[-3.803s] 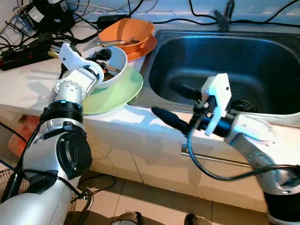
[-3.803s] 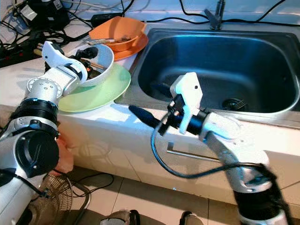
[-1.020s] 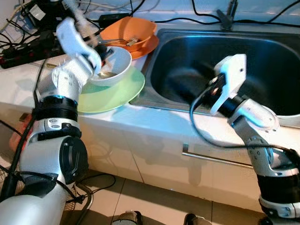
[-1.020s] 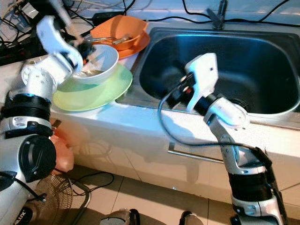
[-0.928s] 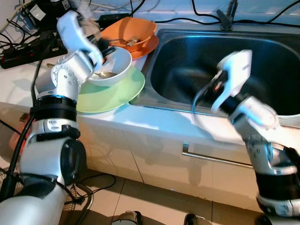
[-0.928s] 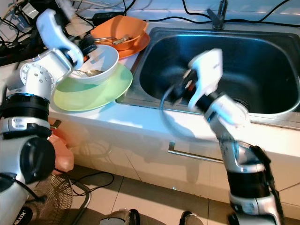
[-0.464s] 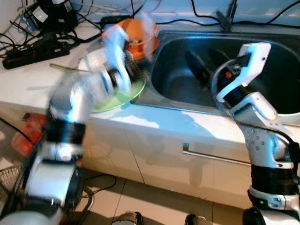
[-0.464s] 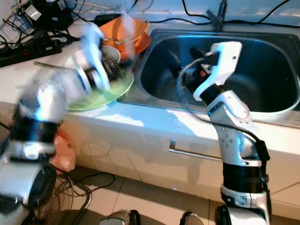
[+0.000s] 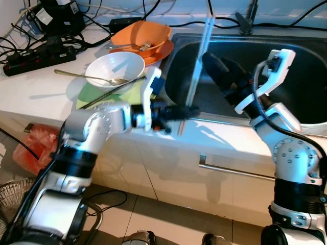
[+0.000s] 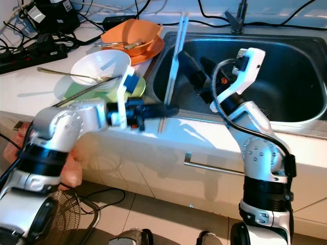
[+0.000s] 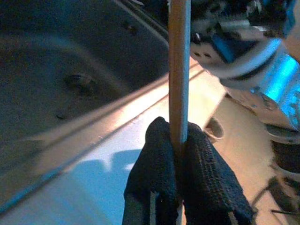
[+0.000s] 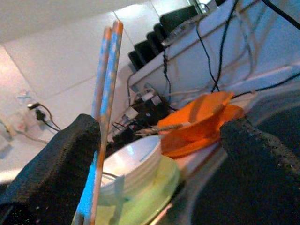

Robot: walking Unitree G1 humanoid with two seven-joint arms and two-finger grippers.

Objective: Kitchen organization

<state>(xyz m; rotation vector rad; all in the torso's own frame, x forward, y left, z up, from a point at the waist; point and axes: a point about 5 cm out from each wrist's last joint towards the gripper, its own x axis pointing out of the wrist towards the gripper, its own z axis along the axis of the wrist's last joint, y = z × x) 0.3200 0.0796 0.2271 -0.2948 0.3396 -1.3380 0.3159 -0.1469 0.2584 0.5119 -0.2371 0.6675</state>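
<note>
A pair of pale chopsticks (image 9: 198,61) stands almost upright over the sink's front-left rim, with my left gripper (image 9: 185,111) shut on the lower end. In the left wrist view both black fingers (image 11: 157,159) pinch the sticks (image 11: 178,70). My right gripper (image 9: 223,69) hangs open above the steel sink (image 9: 306,76), its fingers pointing toward the chopsticks. In the right wrist view the sticks (image 12: 105,89) rise beside one finger (image 12: 51,164). A white bowl (image 9: 115,69) with a metal spoon (image 9: 84,76) rests on a green plate (image 9: 94,94).
An orange bowl (image 9: 140,33) with cutlery sits on an orange plate behind the white bowl. My left arm's dark cable passes above the green plate. Power strips and cables (image 9: 41,48) crowd the back left. The faucet (image 9: 249,20) stands behind the sink.
My left arm swung from the white bowl to the sink's front edge, carrying the chopsticks. My right gripper rose over the sink and turned toward them.
</note>
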